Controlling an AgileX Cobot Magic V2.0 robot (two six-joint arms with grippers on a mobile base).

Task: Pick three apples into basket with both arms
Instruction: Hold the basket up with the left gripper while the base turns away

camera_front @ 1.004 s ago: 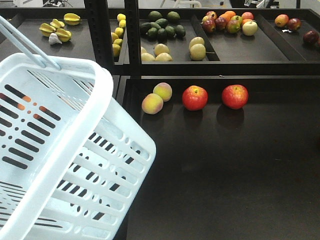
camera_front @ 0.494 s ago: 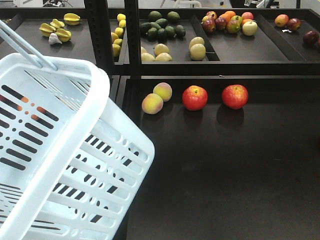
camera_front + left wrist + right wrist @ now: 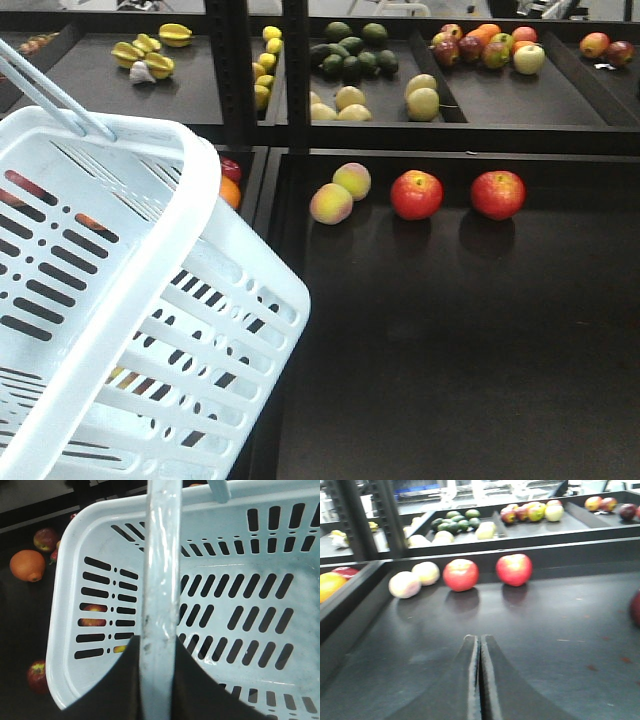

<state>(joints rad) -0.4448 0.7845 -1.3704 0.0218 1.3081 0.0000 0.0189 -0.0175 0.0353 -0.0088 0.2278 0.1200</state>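
The pale blue-white basket (image 3: 160, 260) hangs tilted at the left of the front view and is empty inside. In the left wrist view my left gripper (image 3: 156, 639) is shut on the basket's thin handle (image 3: 161, 555) above the basket (image 3: 64, 595). Two red apples (image 3: 416, 194) (image 3: 497, 194) lie side by side at the back of the lower black shelf. They also show in the right wrist view (image 3: 461, 574) (image 3: 514, 569). My right gripper (image 3: 479, 639) is shut and empty, low over the shelf in front of them. A dark red round fruit (image 3: 636, 607) sits at the right edge.
Two pale peach-coloured fruits (image 3: 331, 203) (image 3: 352, 181) lie left of the apples. An orange (image 3: 229, 191) and a red fruit (image 3: 230, 168) sit behind the basket's rim. Black shelf posts (image 3: 268, 70) stand at the back. The upper trays (image 3: 520, 100) hold mixed fruit.
The whole scene has shifted right in the front view. The orange and red fruit by the basket's rim have come into sight. The basket has stayed at the same height.
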